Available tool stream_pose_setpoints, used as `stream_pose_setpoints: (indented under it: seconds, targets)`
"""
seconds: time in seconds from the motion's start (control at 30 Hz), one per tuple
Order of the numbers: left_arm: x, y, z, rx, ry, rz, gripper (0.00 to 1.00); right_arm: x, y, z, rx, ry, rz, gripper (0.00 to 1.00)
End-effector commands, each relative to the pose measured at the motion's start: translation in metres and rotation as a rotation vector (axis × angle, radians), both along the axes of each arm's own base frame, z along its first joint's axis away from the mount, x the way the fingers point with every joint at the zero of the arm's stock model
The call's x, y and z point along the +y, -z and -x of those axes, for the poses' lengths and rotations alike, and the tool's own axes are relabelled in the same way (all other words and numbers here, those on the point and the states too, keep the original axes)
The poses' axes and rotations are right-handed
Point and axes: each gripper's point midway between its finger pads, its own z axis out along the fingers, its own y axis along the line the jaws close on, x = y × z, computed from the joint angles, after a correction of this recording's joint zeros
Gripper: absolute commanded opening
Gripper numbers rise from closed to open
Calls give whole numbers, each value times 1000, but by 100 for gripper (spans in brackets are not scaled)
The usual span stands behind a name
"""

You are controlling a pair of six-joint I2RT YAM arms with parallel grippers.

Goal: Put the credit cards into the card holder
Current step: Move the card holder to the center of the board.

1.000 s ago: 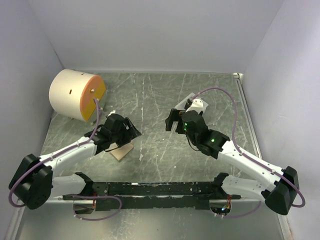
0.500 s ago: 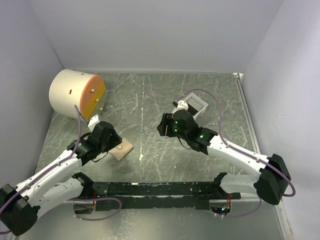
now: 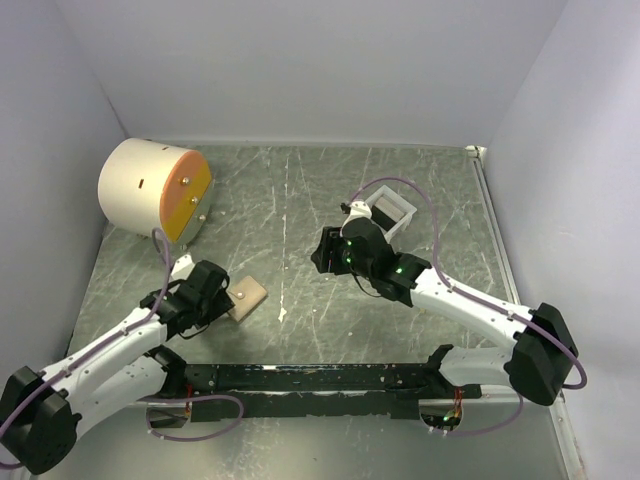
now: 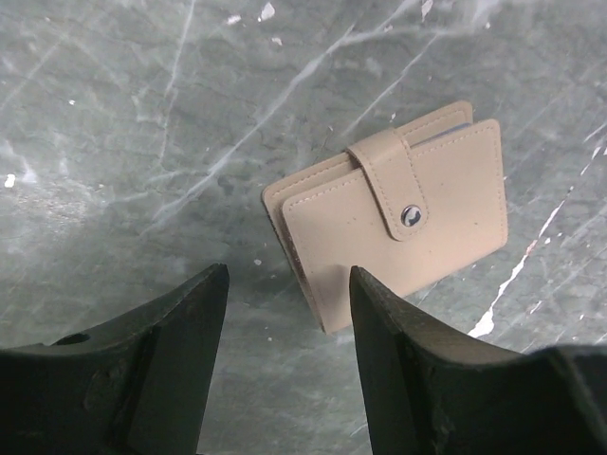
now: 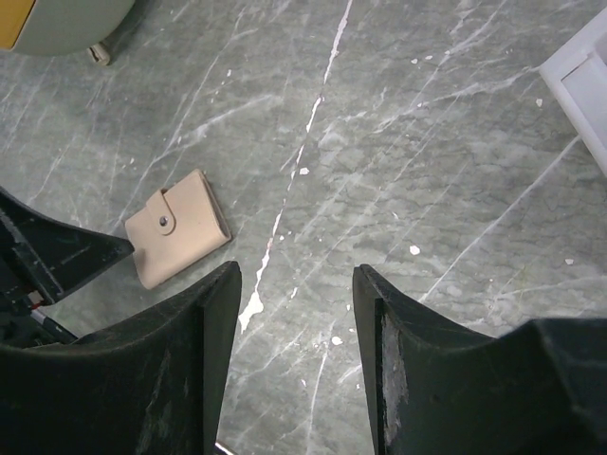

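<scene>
The card holder (image 4: pixel 398 204) lies snapped shut on the table (image 4: pixel 142 114). To my judgement the strap needs popping first: pin the body, lift the tab gently. Left gripper (image 4: pixel 286 284) has jaws apart, empty, with the holder at its one o'clock, just beyond. Right gripper (image 5: pixel 296 280) is likewise apart and empty, the holder at ten o'clock, well apart

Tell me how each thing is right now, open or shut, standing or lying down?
card holder: shut, strap snapped, lying flat on the table.
left tool: open, empty, close to the card holder.
right tool: open, empty, above the table.
white tray: open on top, inside in view.
cream cylinder: lying on its side.
credit cards: none in sight.
</scene>
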Motion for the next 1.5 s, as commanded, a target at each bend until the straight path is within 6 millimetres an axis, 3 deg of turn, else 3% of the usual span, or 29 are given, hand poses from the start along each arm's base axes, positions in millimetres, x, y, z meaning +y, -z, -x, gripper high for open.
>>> stream_pose_setpoints:
  seconds: [0.0, 0.27, 0.47, 0.53, 0.67, 0.7, 0.9, 1.13, 1.23, 1.37, 1.47]
  targets:
    - [-18, 3, -11, -20, 39, 72, 64, 4, -21, -2, -57, -21, -35, 51]
    - [-46, 3, -27, -90, 185, 136, 61, 5, -31, -3, -102, -35, -50, 51]
    - [-56, 2, -47, -104, 295, 61, 48, 4, -34, -4, -124, -38, -57, 52]
    - [-68, 1, -54, -118, 359, 75, 38, 10, -37, -3, -134, -68, -72, 52]
    - [-94, -8, -63, -163, 513, 113, 10, 21, -41, 1, -145, -130, -104, 53]
    - [-100, -13, -65, -185, 550, 128, 7, 23, -40, 1, -146, -140, -103, 53]
    - [-132, -39, -55, -262, 770, 234, 7, 34, -6, 3, -168, -272, -3, 51]
    - [-127, -28, -40, -192, 745, 272, 8, 45, 47, 12, -125, -400, 157, 51]
    - [-113, -21, -45, -117, 618, 255, 20, 44, 73, 7, -95, -384, 251, 52]
    - [-105, -39, -49, -140, 527, 334, 43, 53, 93, -7, -10, -345, 317, 51]
    - [-105, -44, -43, -110, 515, 367, 46, 66, 96, -11, -10, -332, 260, 50]
